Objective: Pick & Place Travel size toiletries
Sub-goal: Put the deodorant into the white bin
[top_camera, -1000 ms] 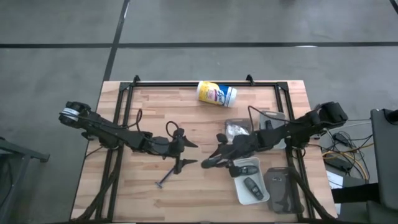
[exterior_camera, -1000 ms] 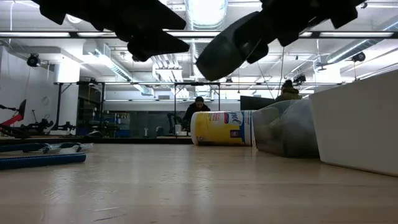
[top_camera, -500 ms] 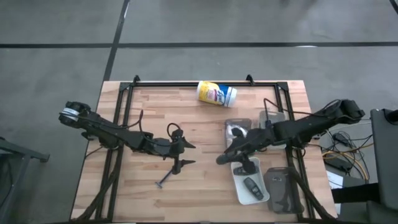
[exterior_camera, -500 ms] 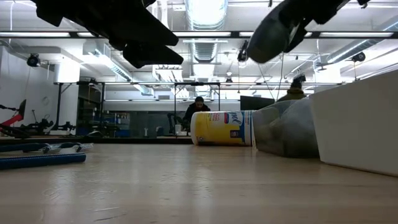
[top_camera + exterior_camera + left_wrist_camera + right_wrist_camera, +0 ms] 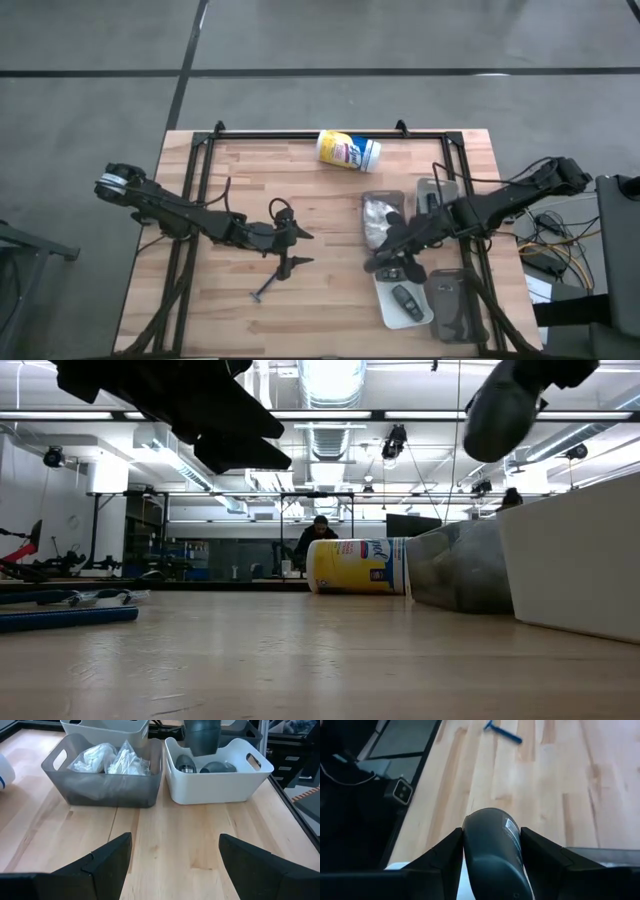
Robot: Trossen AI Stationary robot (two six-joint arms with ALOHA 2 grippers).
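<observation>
A wooden table (image 5: 300, 200) seen from above, with two dark robot arms reaching in from either side. The right arm stretches low from the table's right edge toward the middle, its right gripper (image 5: 491, 852) clamped on a dark grey tube (image 5: 492, 850) with a pale label, held in the air over the far end of a white bin (image 5: 220, 780). In the left wrist view the tube (image 5: 201, 735) hangs upright above that bin, where two more dark tubes (image 5: 200, 766) already lie. Just beside it, a grey bin (image 5: 105, 775) holds white crinkly packets (image 5: 110, 760).

The left arm reaches from the table's left edge to the table's centre and hovers, its left gripper (image 5: 172, 865) spread wide and empty. A slim blue-handled item, possibly a razor (image 5: 502, 732), lies on the bare wood near the left gripper. A yellow-and-white canister (image 5: 348, 151) lies on its side at the far edge of the table.
</observation>
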